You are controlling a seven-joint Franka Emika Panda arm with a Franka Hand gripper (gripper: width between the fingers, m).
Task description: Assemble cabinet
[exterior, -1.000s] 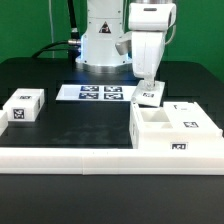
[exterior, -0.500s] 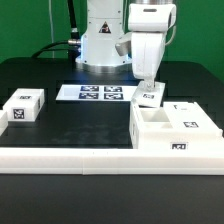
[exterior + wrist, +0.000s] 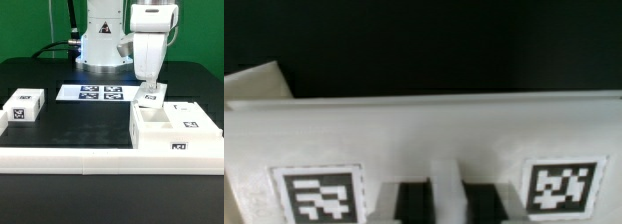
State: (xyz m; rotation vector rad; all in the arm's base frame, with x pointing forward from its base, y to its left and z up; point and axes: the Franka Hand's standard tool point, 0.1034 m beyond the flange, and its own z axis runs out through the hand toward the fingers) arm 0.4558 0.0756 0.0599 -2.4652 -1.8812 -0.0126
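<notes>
The cabinet (image 3: pixel 172 131) is the big white boxy body at the exterior view's right, with open compartments facing up and tags on its top and front. My gripper (image 3: pixel 150 86) hangs just behind it and is shut on a small white tagged panel (image 3: pixel 152 97), held above the cabinet's back left corner. In the wrist view the panel (image 3: pixel 420 130) fills the lower part of the picture, with two tags on it. A thin strip of the panel sits between my dark fingertips (image 3: pixel 407 205), and the gripper (image 3: pixel 445 205) is clamped on it.
A small white tagged block (image 3: pixel 22 107) lies at the exterior view's left. The marker board (image 3: pixel 98 93) lies flat in front of the robot base. A long low white border rail (image 3: pixel 70 156) runs along the front edge of the black mat.
The held panel has kept its tilted pose and still looks about as wide. The gripper has shifted slightly toward the exterior view's right. Nothing else has moved.
</notes>
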